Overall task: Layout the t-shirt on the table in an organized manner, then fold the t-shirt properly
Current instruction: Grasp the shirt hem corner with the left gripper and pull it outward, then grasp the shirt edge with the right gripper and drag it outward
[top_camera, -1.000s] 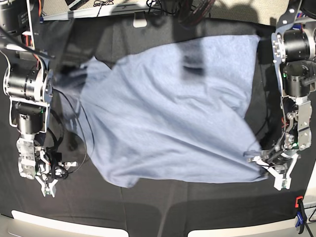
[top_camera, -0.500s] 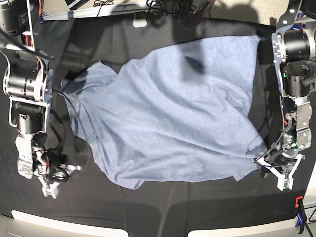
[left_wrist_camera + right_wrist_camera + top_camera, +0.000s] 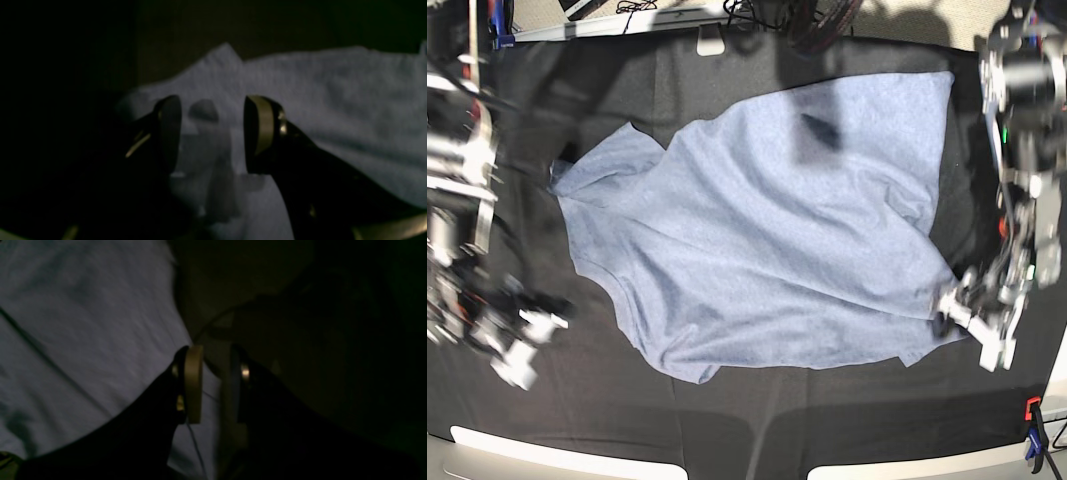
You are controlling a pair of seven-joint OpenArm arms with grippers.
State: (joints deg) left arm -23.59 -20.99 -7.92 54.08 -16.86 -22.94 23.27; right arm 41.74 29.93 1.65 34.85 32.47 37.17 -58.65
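The light blue-grey t-shirt (image 3: 767, 240) lies spread on the black table (image 3: 757, 420), plain side up, with wrinkles and its left edge bunched. My left gripper (image 3: 962, 325) hovers at the shirt's lower right corner. In the left wrist view this gripper (image 3: 211, 113) is open, with the shirt (image 3: 333, 100) lying beneath and beyond its fingers. My right gripper (image 3: 522, 355) is blurred over bare cloth, left of the shirt. In the right wrist view its fingers (image 3: 193, 383) stand a little apart with nothing between them, and the shirt (image 3: 83, 323) fills the left side.
An orange and blue clamp (image 3: 1032, 420) sits at the front right edge. Pale table edges (image 3: 557, 455) run along the front. Cables and a white bracket (image 3: 710, 42) lie along the far edge.
Both grippers opened and the left one released the shirt, which has settled flatter on the table. The right arm has swung left and now blurs with motion; the left gripper has shifted slightly.
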